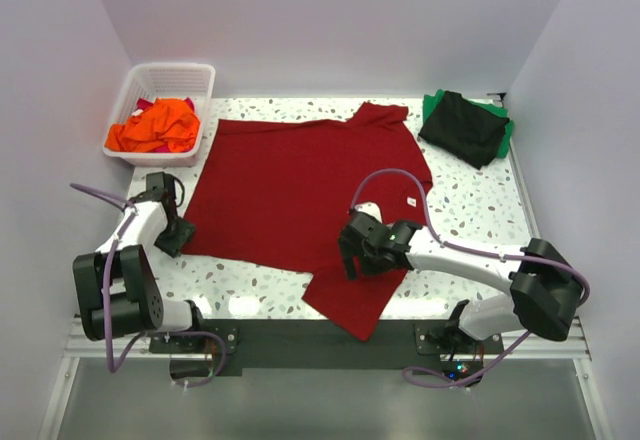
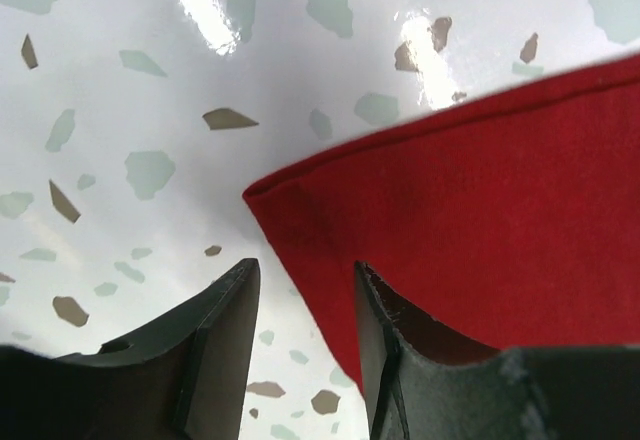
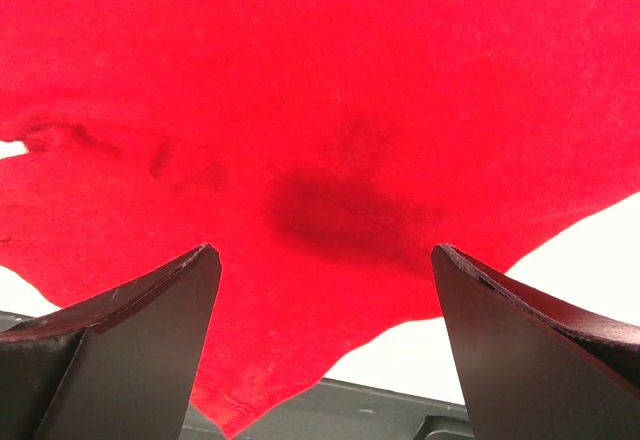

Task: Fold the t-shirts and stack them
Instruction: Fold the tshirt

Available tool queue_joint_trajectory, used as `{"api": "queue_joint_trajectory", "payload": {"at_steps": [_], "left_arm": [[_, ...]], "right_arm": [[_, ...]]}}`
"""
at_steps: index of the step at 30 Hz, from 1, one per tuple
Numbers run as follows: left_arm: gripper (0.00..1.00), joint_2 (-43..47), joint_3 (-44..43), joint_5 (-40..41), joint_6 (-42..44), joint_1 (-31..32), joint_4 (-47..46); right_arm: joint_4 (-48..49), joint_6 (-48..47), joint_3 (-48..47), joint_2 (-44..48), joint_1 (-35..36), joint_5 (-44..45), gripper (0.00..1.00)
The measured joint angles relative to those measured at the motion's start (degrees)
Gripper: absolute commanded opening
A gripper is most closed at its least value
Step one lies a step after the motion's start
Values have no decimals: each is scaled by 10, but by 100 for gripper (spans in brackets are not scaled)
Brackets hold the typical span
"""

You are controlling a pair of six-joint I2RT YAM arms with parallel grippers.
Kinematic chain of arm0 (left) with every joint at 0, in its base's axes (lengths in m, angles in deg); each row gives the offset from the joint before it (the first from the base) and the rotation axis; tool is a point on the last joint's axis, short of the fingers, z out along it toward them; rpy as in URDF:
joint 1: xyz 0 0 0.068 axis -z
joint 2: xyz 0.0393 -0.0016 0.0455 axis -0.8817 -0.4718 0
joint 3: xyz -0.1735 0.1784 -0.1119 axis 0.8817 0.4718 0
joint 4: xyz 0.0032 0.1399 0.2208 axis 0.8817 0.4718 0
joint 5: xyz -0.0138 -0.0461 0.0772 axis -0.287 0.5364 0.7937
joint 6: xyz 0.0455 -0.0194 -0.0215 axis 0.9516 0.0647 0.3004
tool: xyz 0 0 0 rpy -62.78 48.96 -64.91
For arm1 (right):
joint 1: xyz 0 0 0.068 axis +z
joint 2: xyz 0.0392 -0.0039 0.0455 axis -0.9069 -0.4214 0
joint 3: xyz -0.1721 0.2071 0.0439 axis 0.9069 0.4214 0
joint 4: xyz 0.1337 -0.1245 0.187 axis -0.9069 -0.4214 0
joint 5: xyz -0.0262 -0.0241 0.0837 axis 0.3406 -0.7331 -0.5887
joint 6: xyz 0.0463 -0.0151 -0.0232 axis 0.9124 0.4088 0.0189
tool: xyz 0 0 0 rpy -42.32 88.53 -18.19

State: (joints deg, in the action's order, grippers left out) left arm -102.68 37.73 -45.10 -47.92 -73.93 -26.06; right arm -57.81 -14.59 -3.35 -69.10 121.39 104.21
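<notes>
A dark red t-shirt (image 1: 290, 190) lies spread flat on the speckled table (image 1: 470, 210), one sleeve hanging over the near edge. My left gripper (image 1: 178, 235) is down at the shirt's near-left corner. In the left wrist view its jaws (image 2: 305, 275) stand partly apart astride the hem of the shirt (image 2: 480, 220), with bare table showing between them. My right gripper (image 1: 352, 255) hovers wide open over the shirt near the lower sleeve. The right wrist view shows red cloth (image 3: 320, 90) below the open gripper (image 3: 325, 255), nothing held.
A white slatted basket (image 1: 165, 70) at the back left holds an orange shirt (image 1: 155, 125) and a bit of red cloth. A folded black shirt (image 1: 465, 125) lies on a green one (image 1: 435, 105) at the back right. White walls enclose the table.
</notes>
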Motion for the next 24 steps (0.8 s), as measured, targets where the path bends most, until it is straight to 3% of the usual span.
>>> {"api": "queue_joint_trajectory", "payload": {"at_steps": [9,15,18,22,24], "left_arm": [[34,-34,6,-3,0,-22,-40],[31,-39,8,-3,1,-33,-49],[21,-41,7,-3,1,-33,-51],[0,-43,4,-4,6,-34,-56],[0,-44,3,-6,9,-34,-58]], "right_arm": [[-10,-17,-20,-2,-2,18,92],[-22,-20,-27,-6,-6,25,92],[-30,-20,-27,-4,-6,25,93],[-37,-20,-21,15,-8,6,95],[-39,-20,-8,33,-8,-4,95]]}}
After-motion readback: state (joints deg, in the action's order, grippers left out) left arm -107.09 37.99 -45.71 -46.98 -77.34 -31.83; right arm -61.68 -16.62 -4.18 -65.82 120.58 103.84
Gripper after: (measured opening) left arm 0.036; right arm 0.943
